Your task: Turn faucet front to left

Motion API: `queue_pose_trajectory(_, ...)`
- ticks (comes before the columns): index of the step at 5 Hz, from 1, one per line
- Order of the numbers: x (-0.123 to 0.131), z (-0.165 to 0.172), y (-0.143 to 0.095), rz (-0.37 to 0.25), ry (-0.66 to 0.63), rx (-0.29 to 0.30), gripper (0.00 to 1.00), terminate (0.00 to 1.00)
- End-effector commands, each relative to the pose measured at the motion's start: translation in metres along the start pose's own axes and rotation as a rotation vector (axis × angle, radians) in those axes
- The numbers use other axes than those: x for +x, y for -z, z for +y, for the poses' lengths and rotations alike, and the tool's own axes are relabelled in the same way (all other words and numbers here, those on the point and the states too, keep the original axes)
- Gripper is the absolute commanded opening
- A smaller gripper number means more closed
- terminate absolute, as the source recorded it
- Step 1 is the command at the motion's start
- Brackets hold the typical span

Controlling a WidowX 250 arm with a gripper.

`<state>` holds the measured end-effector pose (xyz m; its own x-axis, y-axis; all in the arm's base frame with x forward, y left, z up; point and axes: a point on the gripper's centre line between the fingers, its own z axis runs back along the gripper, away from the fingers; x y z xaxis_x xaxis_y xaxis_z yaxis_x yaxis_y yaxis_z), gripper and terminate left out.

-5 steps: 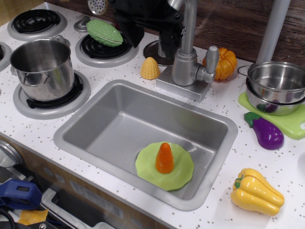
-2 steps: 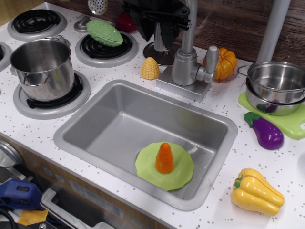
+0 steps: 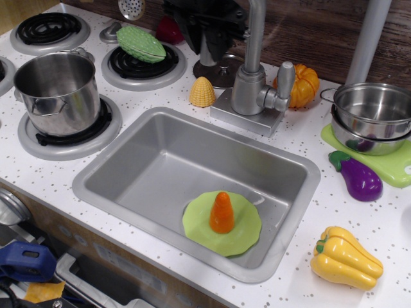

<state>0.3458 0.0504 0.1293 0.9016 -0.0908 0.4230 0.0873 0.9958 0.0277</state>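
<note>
Leftward goes the gripper (image 3: 209, 29) since a moment ago, clear of the pipe it was crowding, and the round dark disc behind the faucet (image 3: 252, 83) now shows. Single view: the faucet stands upright on its base plate at the sink's (image 3: 103, 183) back rim, lever knob out to the right, pumpkin (image 3: 307, 83) just behind. Whether the jaws are spread or pressed together, I cannot tell; they're dark and cropped.
</note>
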Motion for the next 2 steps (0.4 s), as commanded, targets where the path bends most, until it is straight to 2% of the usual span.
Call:
queue_pose_trajectory(1, 0.020, 0.020, -0.008, -0.068, 0.057, 0.014, 0.00, 0.00)
queue_pose_trajectory(2, 0.025, 0.033, 0.005, -0.127, 0.084, 0.019, 0.00, 0.00)
